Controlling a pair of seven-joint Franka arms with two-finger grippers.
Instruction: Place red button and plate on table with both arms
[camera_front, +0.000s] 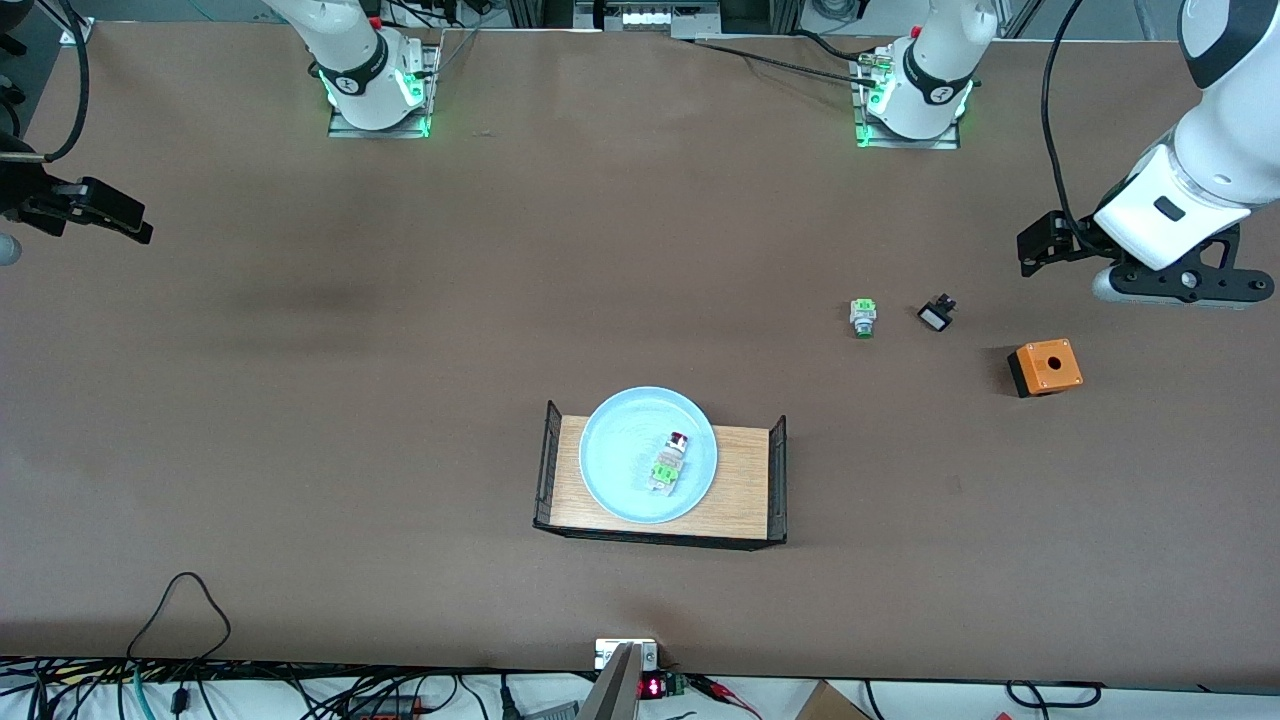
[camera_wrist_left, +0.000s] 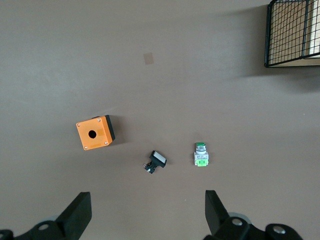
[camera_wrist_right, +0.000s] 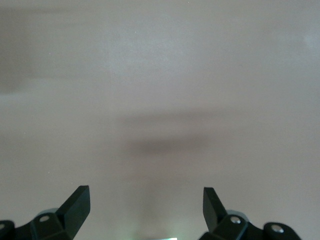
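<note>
The pale-blue plate rests on a small wood-floored tray near the middle of the brown table. The red button lies on its side on the plate, its dark red cap pointing away from the front camera. My left gripper hangs open and empty above the table at the left arm's end, over bare table beside the small parts. My right gripper hangs open and empty over bare table at the right arm's end. Neither wrist view shows the red button.
A green-capped button, a small black-and-white switch and an orange box with a hole lie toward the left arm's end. The tray's black wire end shows in the left wrist view.
</note>
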